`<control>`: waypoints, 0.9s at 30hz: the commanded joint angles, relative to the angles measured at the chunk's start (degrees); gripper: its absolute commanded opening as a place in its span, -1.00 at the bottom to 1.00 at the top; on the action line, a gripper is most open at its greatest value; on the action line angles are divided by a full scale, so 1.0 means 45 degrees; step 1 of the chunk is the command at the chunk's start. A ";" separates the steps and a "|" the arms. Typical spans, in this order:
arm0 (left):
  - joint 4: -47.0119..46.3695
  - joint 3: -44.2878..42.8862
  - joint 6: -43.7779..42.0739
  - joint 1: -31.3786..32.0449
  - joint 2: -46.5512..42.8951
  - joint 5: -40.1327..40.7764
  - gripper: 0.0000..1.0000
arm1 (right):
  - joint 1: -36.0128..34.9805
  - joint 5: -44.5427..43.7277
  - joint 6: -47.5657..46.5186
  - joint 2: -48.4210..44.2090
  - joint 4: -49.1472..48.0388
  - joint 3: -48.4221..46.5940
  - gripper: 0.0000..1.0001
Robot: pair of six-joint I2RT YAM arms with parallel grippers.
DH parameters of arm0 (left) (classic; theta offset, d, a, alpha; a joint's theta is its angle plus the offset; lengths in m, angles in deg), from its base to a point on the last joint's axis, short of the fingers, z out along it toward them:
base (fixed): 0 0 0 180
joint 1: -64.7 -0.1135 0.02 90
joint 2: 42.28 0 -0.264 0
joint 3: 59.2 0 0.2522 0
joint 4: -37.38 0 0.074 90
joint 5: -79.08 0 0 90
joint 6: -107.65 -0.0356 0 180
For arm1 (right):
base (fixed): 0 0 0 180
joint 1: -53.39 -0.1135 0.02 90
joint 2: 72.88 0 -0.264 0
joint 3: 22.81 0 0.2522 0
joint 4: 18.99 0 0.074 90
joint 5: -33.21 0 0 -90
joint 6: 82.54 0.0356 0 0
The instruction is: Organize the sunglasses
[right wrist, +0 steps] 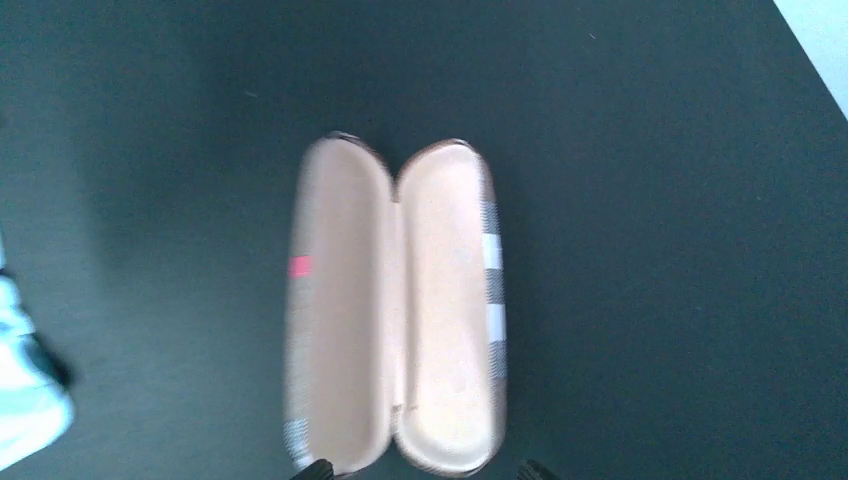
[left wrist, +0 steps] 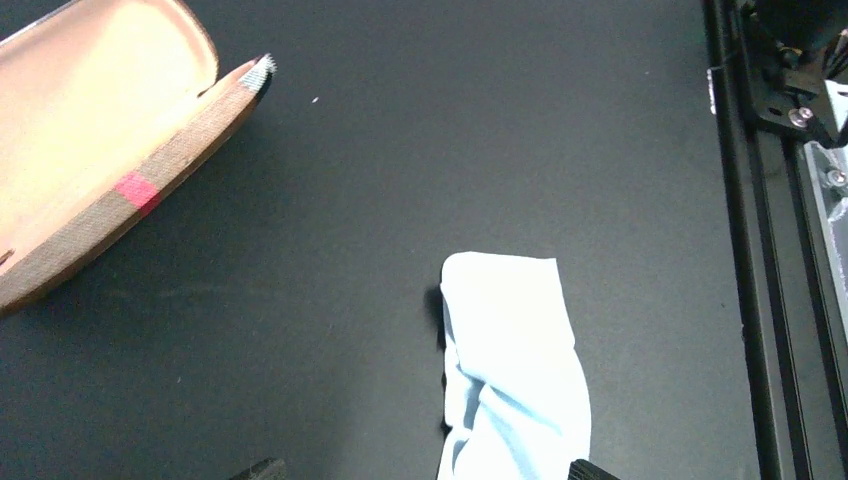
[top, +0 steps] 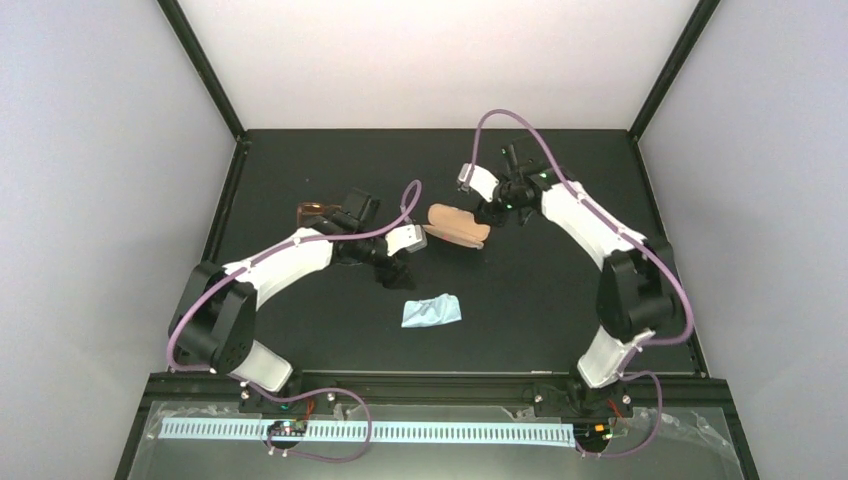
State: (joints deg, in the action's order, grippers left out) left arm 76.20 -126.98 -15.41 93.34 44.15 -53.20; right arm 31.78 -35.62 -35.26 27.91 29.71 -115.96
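Note:
The sunglasses (top: 313, 211), reddish-brown, lie at the back left of the mat, partly hidden behind my left wrist. They do not show in either wrist view. The brown striped case (top: 458, 225) lies open mid-table, its pale lining up (right wrist: 400, 310). My right gripper (top: 492, 214) hovers over the case's right end. Its jaws stand open (right wrist: 425, 470), the case's near end sits between the fingertips, and nothing is gripped. My left gripper (top: 390, 276) is open (left wrist: 428, 472) just above the left end of the light-blue cloth (left wrist: 515, 360).
The cloth (top: 432, 310) lies crumpled in front of the case. The case's corner (left wrist: 110, 170) shows at the upper left of the left wrist view. A black frame rail (left wrist: 745, 250) runs along the mat's edge at that view's right side.

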 commanded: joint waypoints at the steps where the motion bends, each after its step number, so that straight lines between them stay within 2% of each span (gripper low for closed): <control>1: 0.0709 -0.0527 0.0472 -0.0148 -0.0464 0.0829 0.47 | -0.0004 0.2176 0.1764 -0.1348 0.1574 0.1326 0.00; 5: 0.0264 -0.0228 0.0743 -0.0706 -0.1451 0.1476 0.48 | -0.0701 0.2644 0.2256 -0.1949 0.1737 0.2994 0.03; 10: 0.0133 -0.0206 0.1105 -0.2625 -0.2021 0.1097 0.50 | -0.2011 0.2529 0.2301 -0.1669 0.1197 0.3933 0.05; 15: 0.0339 -0.0330 0.1090 -0.3817 -0.2308 0.0618 0.50 | -0.2966 0.2561 0.1904 -0.0499 0.1037 0.3415 0.09; 27: 0.0019 -0.0097 0.1079 -0.4080 -0.2667 0.0290 0.56 | -0.3996 0.1872 0.0953 0.1784 0.1629 0.1621 0.11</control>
State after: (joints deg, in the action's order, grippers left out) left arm 77.16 -127.29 -10.80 75.53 32.59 -49.97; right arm 14.91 -25.90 -28.68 33.44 35.43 -105.58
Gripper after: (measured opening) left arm 0.775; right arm 0.557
